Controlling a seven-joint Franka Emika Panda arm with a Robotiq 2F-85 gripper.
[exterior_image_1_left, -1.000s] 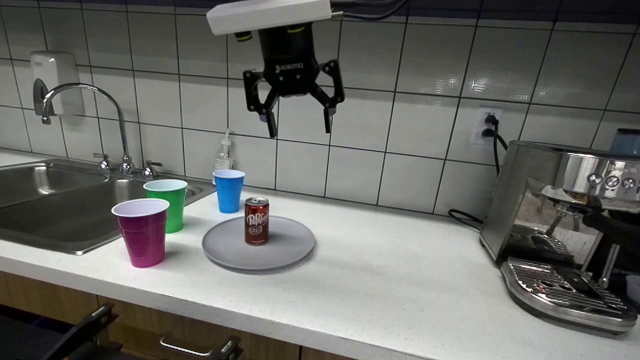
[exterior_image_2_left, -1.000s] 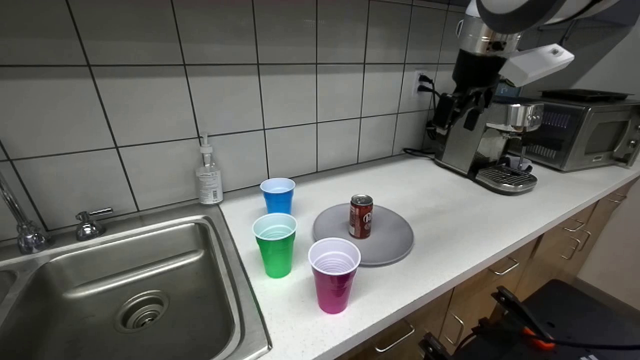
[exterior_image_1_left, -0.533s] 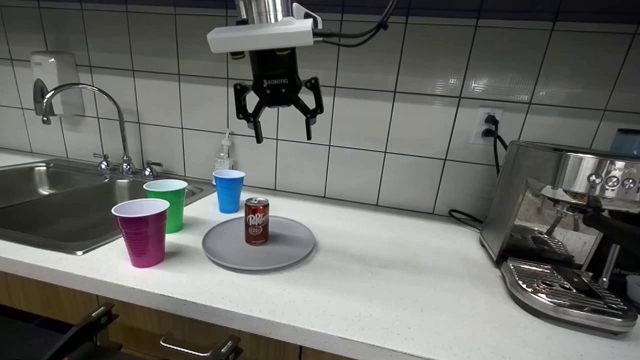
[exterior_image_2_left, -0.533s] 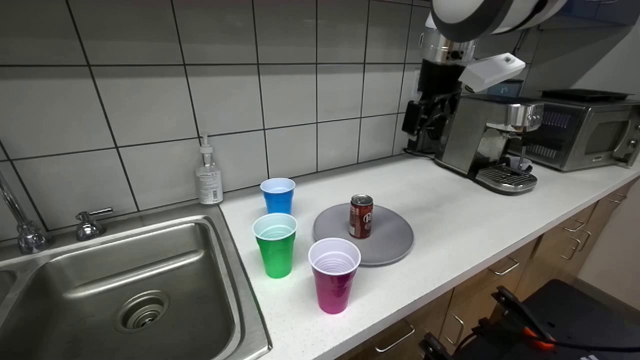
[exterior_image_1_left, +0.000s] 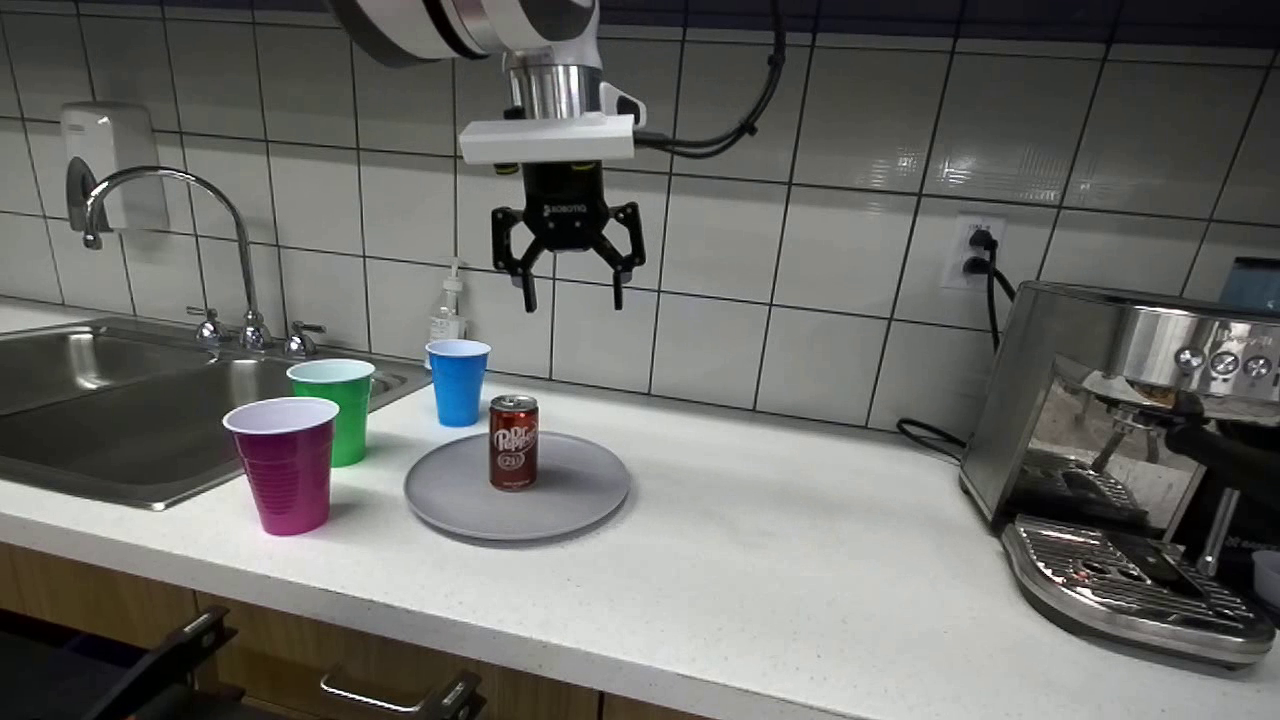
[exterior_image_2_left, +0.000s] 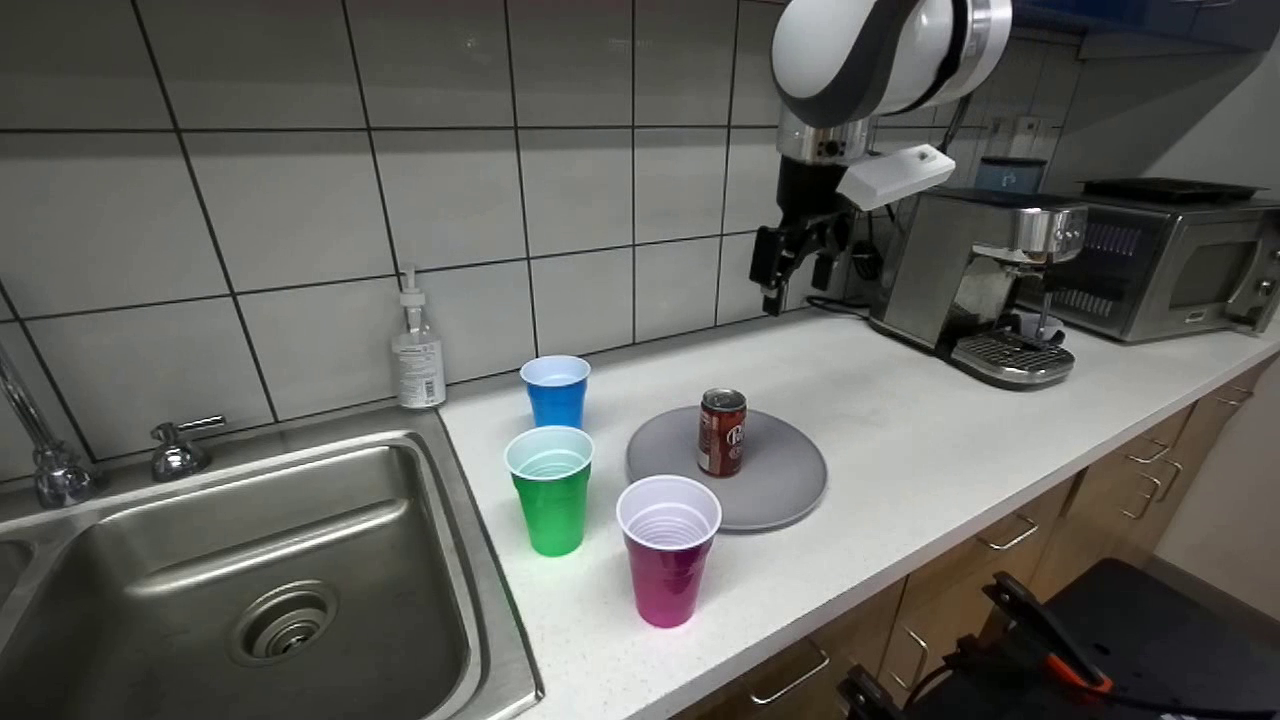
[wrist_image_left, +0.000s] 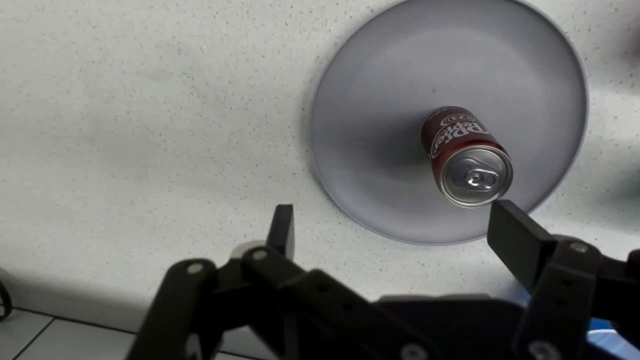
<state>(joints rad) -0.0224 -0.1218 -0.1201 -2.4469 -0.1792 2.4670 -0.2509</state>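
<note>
Soda can (exterior_image_1_left: 513, 445) stands upright, roughly centred on a grey plate (exterior_image_1_left: 590, 490), presumably for balance. From where I stand, the claw (exterior_image_1_left: 574, 306) hangs above at the can's one o'clock, wide and empty, a blue cup (exterior_image_1_left: 458, 388) at eleven.

White arm (exterior_image_2_left: 825, 48), dark-grey bands (exterior_image_2_left: 875, 75); silver collar (exterior_image_1_left: 556, 92); white bar (exterior_image_1_left: 548, 139); black cables (exterior_image_1_left: 747, 128); black 2-finger gripper (exterior_image_1_left: 574, 300), pale ROBOTIQ lettering (exterior_image_1_left: 566, 210).

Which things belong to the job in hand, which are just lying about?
Likely the job, clearest in the wrist view near the open end effector:
Dr Pepper can, upright
gray plate under it

Probably just lying about:
blue cup, green cup, magenta cup
pump bottle
espresso machine, microwave
</note>
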